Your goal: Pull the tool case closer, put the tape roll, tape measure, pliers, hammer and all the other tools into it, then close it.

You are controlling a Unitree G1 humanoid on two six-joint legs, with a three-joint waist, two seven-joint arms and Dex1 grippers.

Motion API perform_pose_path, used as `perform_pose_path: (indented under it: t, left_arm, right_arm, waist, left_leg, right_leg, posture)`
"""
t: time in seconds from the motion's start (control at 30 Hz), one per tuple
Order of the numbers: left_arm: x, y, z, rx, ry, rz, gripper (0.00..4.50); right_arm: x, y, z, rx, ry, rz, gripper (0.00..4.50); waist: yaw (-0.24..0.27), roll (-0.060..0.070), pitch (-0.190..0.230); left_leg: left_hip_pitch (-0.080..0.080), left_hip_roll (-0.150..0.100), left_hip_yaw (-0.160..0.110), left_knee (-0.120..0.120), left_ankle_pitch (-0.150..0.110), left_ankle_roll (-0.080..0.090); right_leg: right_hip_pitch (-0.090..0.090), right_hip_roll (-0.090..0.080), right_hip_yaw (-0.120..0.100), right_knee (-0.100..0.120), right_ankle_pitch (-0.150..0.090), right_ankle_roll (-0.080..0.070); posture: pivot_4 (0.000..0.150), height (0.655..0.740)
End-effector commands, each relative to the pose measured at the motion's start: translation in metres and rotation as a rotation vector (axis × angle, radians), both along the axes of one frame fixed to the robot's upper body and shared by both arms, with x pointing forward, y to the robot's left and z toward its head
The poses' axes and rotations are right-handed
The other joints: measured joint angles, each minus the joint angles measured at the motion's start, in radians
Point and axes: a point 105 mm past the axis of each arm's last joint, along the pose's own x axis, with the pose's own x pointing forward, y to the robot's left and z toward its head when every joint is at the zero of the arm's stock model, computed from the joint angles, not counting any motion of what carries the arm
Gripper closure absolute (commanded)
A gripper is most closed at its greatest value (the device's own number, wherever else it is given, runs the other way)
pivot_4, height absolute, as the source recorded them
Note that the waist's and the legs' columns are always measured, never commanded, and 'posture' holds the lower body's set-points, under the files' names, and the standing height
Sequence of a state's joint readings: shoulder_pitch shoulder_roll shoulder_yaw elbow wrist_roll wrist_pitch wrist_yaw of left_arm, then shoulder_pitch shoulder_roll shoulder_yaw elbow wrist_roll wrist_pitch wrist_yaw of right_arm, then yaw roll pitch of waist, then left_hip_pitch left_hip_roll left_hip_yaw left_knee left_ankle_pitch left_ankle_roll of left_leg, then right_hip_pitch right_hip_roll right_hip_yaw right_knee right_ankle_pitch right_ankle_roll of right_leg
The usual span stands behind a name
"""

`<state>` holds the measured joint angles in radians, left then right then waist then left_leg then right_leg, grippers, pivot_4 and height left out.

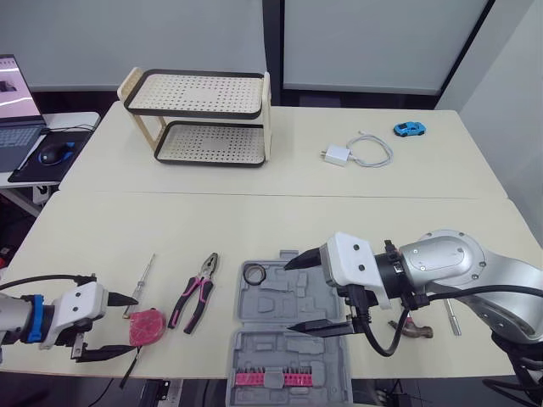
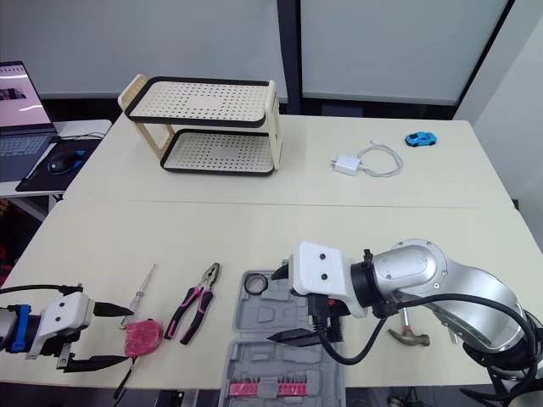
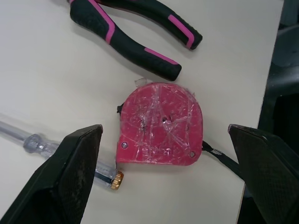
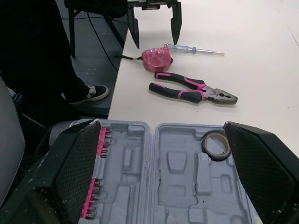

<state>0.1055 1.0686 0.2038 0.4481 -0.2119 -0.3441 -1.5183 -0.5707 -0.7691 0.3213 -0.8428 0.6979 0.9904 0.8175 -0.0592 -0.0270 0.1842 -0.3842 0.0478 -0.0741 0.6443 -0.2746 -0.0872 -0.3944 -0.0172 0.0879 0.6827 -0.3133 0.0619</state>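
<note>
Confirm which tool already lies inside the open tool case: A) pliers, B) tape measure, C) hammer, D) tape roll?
D: the tape roll sits in a recess of the open tool case, while the pliers, tape measure and hammer lie on the table outside it.

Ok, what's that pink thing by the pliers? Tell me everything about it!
It's the tape measure: a pink plastic case, rounded on one side, square-cornered on the other, wrapped in crinkly clear tape. A black strap trails from its side. It lies flat on the table near the front edge, beside the pliers and the screwdriver. The left tool holds its open fingers either side of it, not touching.
</note>
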Motion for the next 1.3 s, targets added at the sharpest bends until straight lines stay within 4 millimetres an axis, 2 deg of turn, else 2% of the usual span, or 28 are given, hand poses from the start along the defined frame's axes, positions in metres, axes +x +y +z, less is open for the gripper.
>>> perform_pose_path:
  t: [0.03, 0.27, 0.57, 0.7, 0.8, 0.9, 1.03, 1.17, 1.3]
  left_arm:
    - [-0.004, 0.001, -0.009, 0.01, 0.018, -0.02, 0.01]
    - [-0.003, 0.004, -0.024, 0.008, 0.01, 0.01, 0.01]
    - [0.006, -0.002, -0.036, 0.011, -0.031, 0.026, 0.01]
    - [0.004, -0.003, -0.041, 0.028, -0.017, 0.009, 0.01]
    - [0.003, -0.002, -0.043, 0.036, -0.019, 0.008, 0.54]
    - [0.003, -0.003, -0.042, 0.029, -0.036, 0.015, 1.31]
    - [0.004, -0.002, -0.032, 0.009, -0.071, 0.04, 1.32]
    - [-0.003, 0.007, -0.01, 0.024, -0.121, 0.031, 1.32]
    - [0.004, 0.012, 0.019, 0.023, -0.2, 0.048, 1.32]
  right_arm:
    - [-0.006, 0.002, 0.003, 0.003, -0.028, 0.022, 0.0]
    - [-0.005, 0.001, 0.004, -0.003, -0.028, 0.022, 0.0]
    - [-0.006, 0.0, 0.006, -0.007, -0.027, 0.024, 0.0]
    - [-0.006, -0.001, 0.007, -0.01, -0.023, 0.021, 0.0]
    - [-0.007, -0.001, 0.006, -0.011, -0.022, 0.02, 0.0]
    - [-0.007, -0.002, 0.006, -0.013, -0.024, 0.017, 0.0]
    - [-0.007, -0.001, 0.006, -0.007, -0.029, 0.016, 0.0]
    - [-0.006, 0.0, 0.008, 0.011, -0.033, 0.01, 0.0]
    - [-0.005, 0.0, 0.008, 0.022, -0.036, 0.002, 0.0]
  waist:
    - [0.0, 0.0, 0.0]
    - [0.002, 0.0, 0.0]
    - [0.002, 0.0, 0.0]
    - [0.004, 0.001, 0.0]
    - [0.004, 0.001, 0.0]
    - [0.003, 0.001, 0.0]
    - [0.003, 0.002, 0.0]
    - [0.0, 0.001, -0.001]
    - [0.006, 0.001, 0.0]
  left_leg:
    - [0.0, 0.0, 0.0, 0.0, 0.0, 0.0]
    - [0.001, 0.0, -0.001, 0.002, 0.0, 0.0]
    - [0.002, 0.0, -0.003, 0.002, 0.0, 0.0]
    - [0.002, 0.0, -0.004, 0.002, 0.0, 0.0]
    - [0.003, 0.0, -0.004, 0.002, 0.0, 0.0]
    - [0.003, 0.0, -0.004, 0.002, 0.0, 0.0]
    - [0.003, 0.0, -0.004, 0.001, 0.0, 0.0]
    - [0.002, 0.0, -0.004, 0.002, 0.0, 0.0]
    - [0.002, 0.001, -0.005, 0.001, 0.0, 0.0]
  right_leg:
    - [0.0, 0.0, 0.0, 0.0, 0.0, 0.0]
    - [0.002, 0.0, -0.001, 0.002, 0.0, 0.0]
    - [0.004, 0.0, -0.003, 0.003, 0.0, 0.0]
    - [0.005, 0.0, -0.004, 0.003, 0.0, 0.0]
    - [0.005, -0.001, -0.004, 0.004, 0.0, 0.0]
    - [0.005, -0.001, -0.004, 0.004, 0.0, 0.0]
    - [0.005, -0.001, -0.004, 0.004, 0.0, 0.0]
    - [0.005, -0.001, -0.004, 0.004, 0.0, 0.0]
    - [0.004, 0.0, -0.006, 0.004, 0.0, 0.0]
  posture:
    - [0.15, 0.735]
    - [0.15, 0.735]
    - [0.15, 0.735]
    - [0.15, 0.735]
    - [0.15, 0.735]
    - [0.15, 0.735]
    - [0.15, 0.735]
    - [0.15, 0.735]
    - [0.15, 0.735]
